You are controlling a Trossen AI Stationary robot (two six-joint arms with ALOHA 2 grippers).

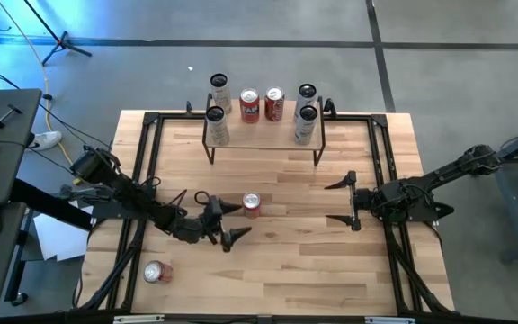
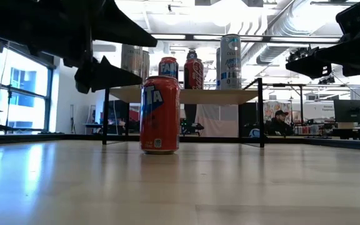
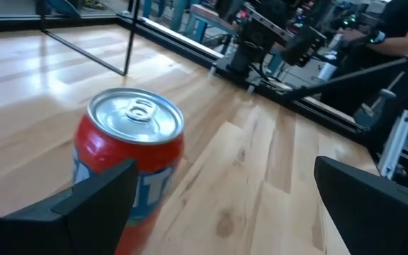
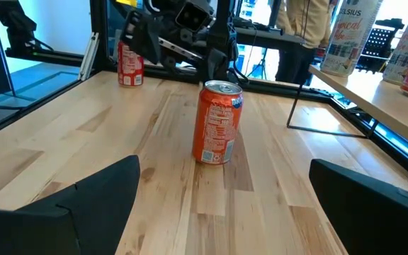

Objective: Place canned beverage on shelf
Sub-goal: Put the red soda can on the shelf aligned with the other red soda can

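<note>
- An orange can (image 1: 252,205) stands alone on the bare middle of the table (image 1: 286,270), in front of the shelf (image 1: 263,133) and well short of it, apparently the drink waiting to be put away.
- The can is upright, its long axis vertical and its pull-tab top facing the ceiling; the left wrist view looks down on the silver lid (image 3: 137,113).
- The left gripper (image 1: 229,221) hovers just beside the can, fingers spread wide and empty, one finger (image 3: 94,195) close to the can's side but not closed on it, a stance that looks like lining up for a side grasp.
- The right gripper (image 1: 344,202) hangs on the can's other side, farther off, its fingers also wide apart with nothing between them, pointed across the boards at the can (image 4: 218,122).
- The shelf already carries a row of drinks: tall silver cans (image 1: 216,126) at both ends and two red cans (image 1: 250,105) toward the back, leaving open board at the front middle where another would likely fit.
- A second red can (image 1: 156,272) sits near the table's front left corner, away from both arms.
</note>
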